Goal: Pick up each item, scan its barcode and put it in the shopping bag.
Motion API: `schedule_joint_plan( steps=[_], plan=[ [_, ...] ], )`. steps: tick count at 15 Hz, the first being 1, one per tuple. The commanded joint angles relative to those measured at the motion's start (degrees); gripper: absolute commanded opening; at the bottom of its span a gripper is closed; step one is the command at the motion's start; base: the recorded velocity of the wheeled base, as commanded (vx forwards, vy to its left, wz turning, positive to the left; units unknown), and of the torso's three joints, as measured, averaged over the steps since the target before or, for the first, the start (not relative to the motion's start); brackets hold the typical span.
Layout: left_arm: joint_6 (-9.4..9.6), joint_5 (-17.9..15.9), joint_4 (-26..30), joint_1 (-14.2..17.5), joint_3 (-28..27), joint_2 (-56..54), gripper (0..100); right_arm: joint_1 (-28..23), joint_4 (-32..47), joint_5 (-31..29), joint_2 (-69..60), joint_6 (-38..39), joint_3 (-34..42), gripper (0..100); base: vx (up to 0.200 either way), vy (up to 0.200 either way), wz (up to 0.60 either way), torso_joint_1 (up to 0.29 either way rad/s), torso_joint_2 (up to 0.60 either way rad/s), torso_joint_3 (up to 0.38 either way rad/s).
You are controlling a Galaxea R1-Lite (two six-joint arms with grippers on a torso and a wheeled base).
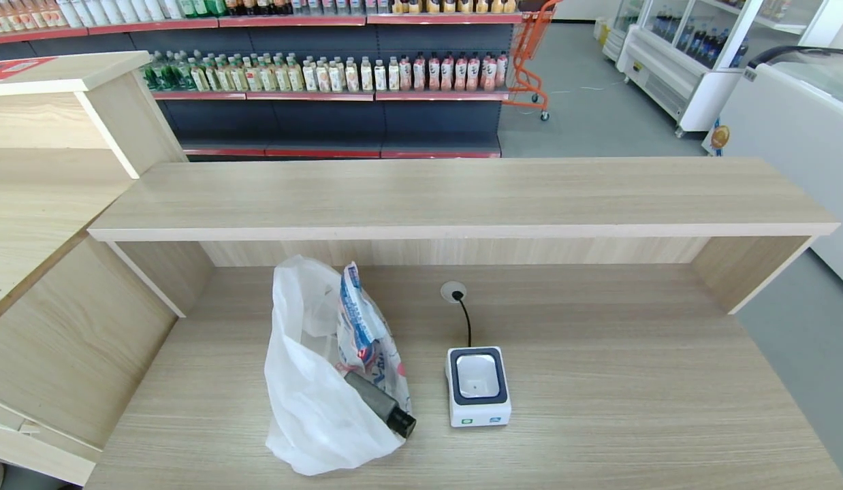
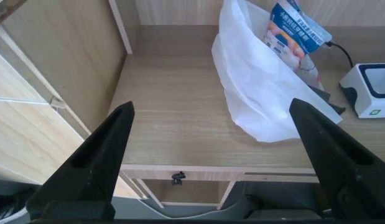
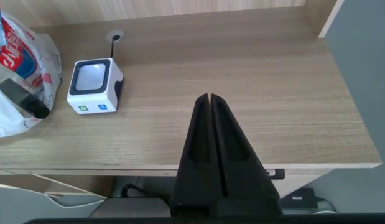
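Left tool point(image 2: 212, 107) is held with its two dark fingers spread wide apart and nothing between them; in the left wrist view it is seen above the front edge of the desk point(image 1: 632, 381), toward the front left corner. The right tool point(image 3: 209, 97) is closed, its fingers pressed flat together on nothing, and is seen above the front edge on the right half of the desk.

A white plastic shopping bag point(image 1: 306, 401) is slumped on the left half of the desk, between the back wall and the front edge. A blue and white snack packet point(image 1: 357, 316) is lodged in it, with its upper end sticking out toward the back edge. A dark grey bottle point(image 1: 375, 398) is laid at a slant in the bag below the packet, its black cap at the bag's opening and pointed toward the front right corner.

Just beside the bag, on its right and near the middle of the desk, a small white scanner point(image 1: 479, 384) is set with its dark-framed window facing up. The bottle's cap is close to the scanner but apart from it. A black cable point(image 1: 466, 323) is run from the back of the scanner to a round grommet point(image 1: 453, 291) near the back edge.

The recess of the desk is bridged by a raised counter board point(image 1: 462, 197). Behind it, shop shelves point(image 1: 326, 95) lined with bottles can be seen, with an orange trolley point(image 1: 530, 61) at their right end and white chest freezers point(image 1: 694, 75) along the aisle.
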Motion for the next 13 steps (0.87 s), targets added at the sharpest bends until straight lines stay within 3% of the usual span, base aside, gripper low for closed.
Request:
schedule_joint_plan(
  steps=[1,13],
  plan=[
    [0.00,0.0,0.0,0.0,0.0,0.0,100,0.0,0.0,0.0,0.2,-0.1,0.0,0,0.200,0.000,0.00,0.007,0.00,0.002],
    [-0.36,0.1,0.0,-0.1,0.0,0.0,100,0.0,0.0,0.0,0.2,-0.3,0.0,0,0.000,0.000,0.00,0.000,0.00,0.000]
  ],
)
